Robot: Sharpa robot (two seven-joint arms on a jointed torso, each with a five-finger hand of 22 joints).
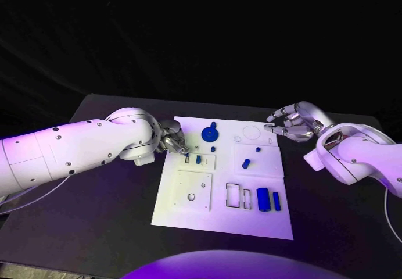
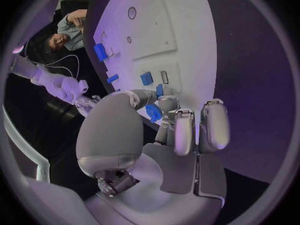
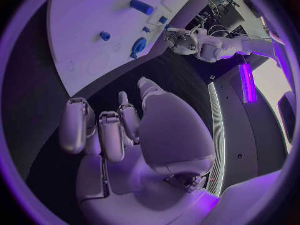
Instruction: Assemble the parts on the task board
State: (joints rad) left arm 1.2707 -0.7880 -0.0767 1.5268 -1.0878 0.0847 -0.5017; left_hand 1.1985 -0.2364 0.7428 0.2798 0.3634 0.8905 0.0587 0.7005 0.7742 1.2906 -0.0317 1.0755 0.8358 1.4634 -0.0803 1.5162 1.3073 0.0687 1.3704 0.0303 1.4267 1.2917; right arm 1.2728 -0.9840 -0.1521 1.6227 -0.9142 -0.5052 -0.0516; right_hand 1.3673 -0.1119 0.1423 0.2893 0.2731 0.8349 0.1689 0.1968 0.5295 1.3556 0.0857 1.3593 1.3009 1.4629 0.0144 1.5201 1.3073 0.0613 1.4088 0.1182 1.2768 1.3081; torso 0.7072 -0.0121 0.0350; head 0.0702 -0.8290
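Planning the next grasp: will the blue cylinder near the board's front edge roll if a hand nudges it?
Probably. The blue cylinder looks round and lies on its side on the flat board, so a sideways nudge may roll it. It seems smooth and rigid, perhaps slippery.

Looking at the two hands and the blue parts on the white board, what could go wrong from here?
1. The left hand seems to pinch a small blue part at its fingertips, over the task board; a thin grip may slip.
2. The blue disc lies close beside that hand and could get knocked.
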